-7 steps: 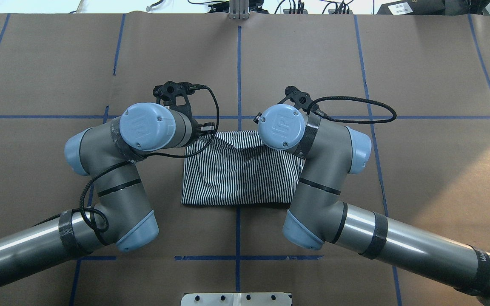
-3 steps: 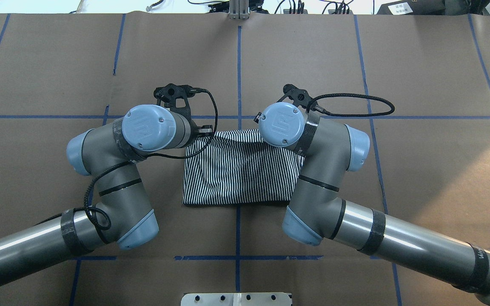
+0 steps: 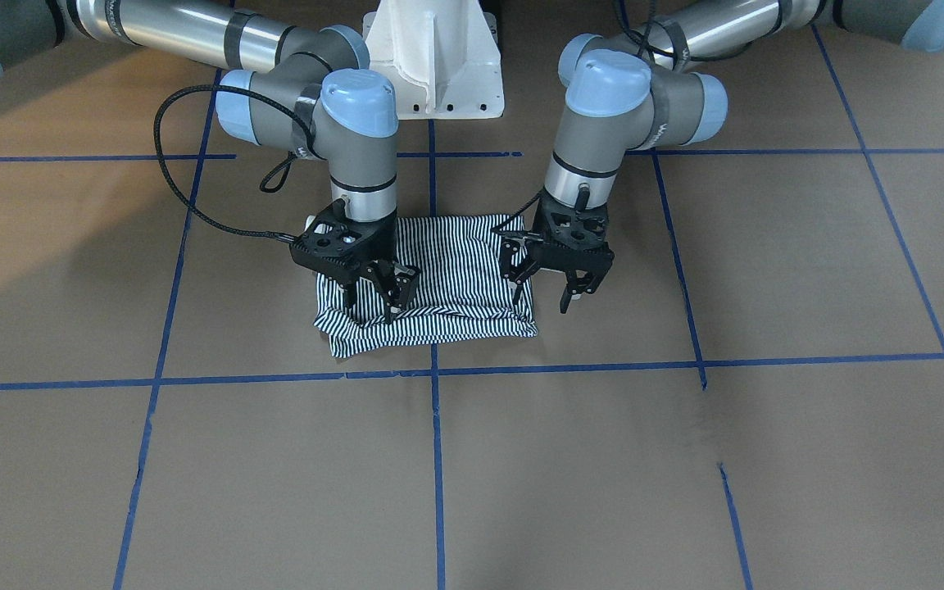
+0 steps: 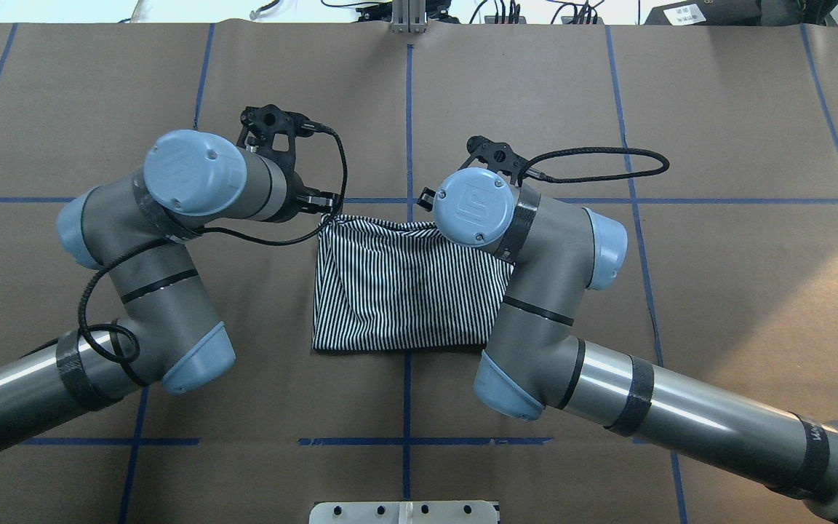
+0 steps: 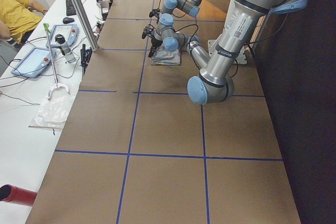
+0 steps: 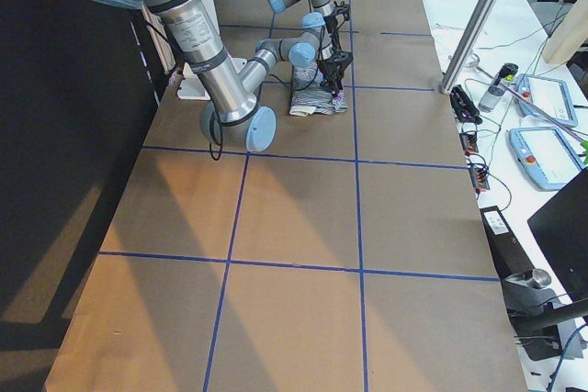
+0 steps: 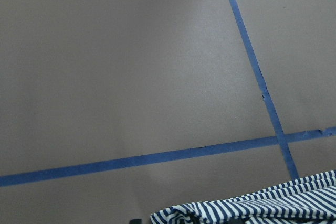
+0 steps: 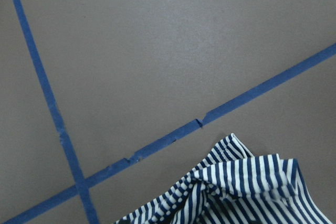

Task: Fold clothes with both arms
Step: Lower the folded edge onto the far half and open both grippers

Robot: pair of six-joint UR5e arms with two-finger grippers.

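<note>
Here we see the folded striped shirt lying flat on the brown table between both arms. Our left gripper hangs just beside its corner, fingers spread apart. Our right gripper hovers open over the opposite corner.

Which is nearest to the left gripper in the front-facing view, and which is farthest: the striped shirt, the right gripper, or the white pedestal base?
1. The striped shirt: its corner lies directly beside the left gripper, on the view's left.
2. The right gripper: over the opposite end of the shirt.
3. The white pedestal base: at the view's top, behind both arms.
</note>
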